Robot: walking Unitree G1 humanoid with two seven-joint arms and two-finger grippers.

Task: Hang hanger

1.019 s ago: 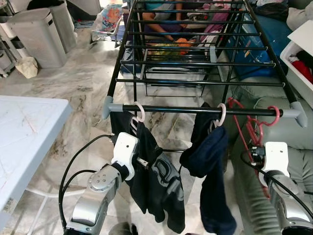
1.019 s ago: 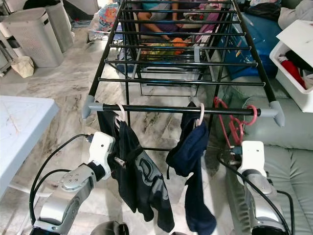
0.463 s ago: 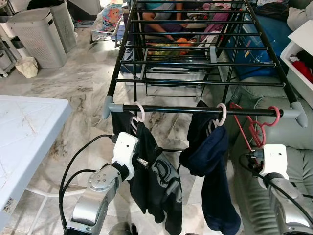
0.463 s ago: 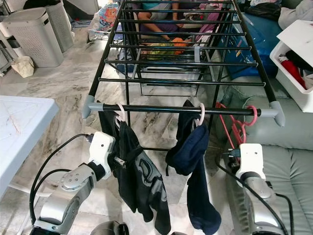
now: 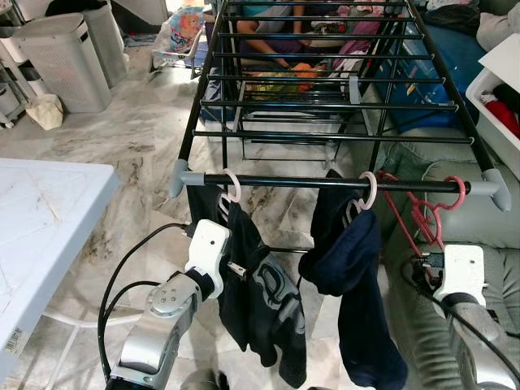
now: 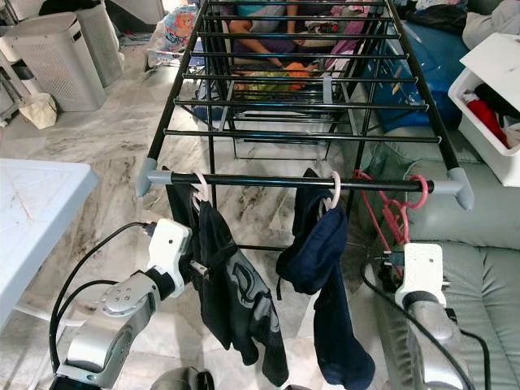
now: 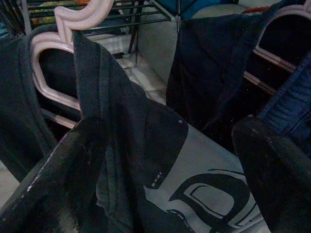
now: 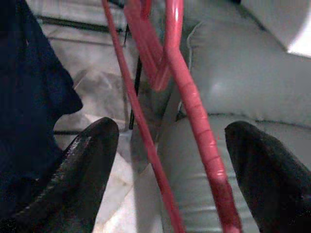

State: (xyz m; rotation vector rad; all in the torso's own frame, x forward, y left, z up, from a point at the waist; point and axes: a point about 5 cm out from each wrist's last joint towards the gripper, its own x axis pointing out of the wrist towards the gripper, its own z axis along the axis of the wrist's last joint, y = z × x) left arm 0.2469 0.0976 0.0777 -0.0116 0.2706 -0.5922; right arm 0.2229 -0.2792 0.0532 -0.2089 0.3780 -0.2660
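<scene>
Change: my right arm has barely moved since a second ago; the red hanger (image 5: 416,213) now hangs free by its hook on the rail, and the navy garment has swung and hangs longer.
Left gripper (image 7: 160,194): I see its fingers (image 7: 58,184) spread wide, nothing between them but open air in front of the black printed shirt (image 5: 264,313), which hangs just ahead of it.
Black shirt hanger: a pale pink hanger (image 5: 231,188) carries that shirt, hooked on the rail above my left gripper.
Rail: the front black bar (image 5: 325,182) of the drying rack (image 5: 325,81) runs across above both grippers, grey caps at each end.
Navy garment: a dark blue piece (image 5: 357,276) on a second pale hanger (image 5: 368,192), between my two arms, nearer the right one.
Red hanger: hooked over the rail near its right end, up and ahead of my right gripper, its body hanging down toward it.
Right gripper (image 8: 170,170): fingers (image 8: 82,170) wide apart; the red hanger's wires pass through the gap, and I cannot tell whether they touch either finger.
Beyond right gripper: a grey sofa (image 8: 243,82) behind the red hanger.
Far left: a white table (image 5: 41,219) well off from my left arm.
</scene>
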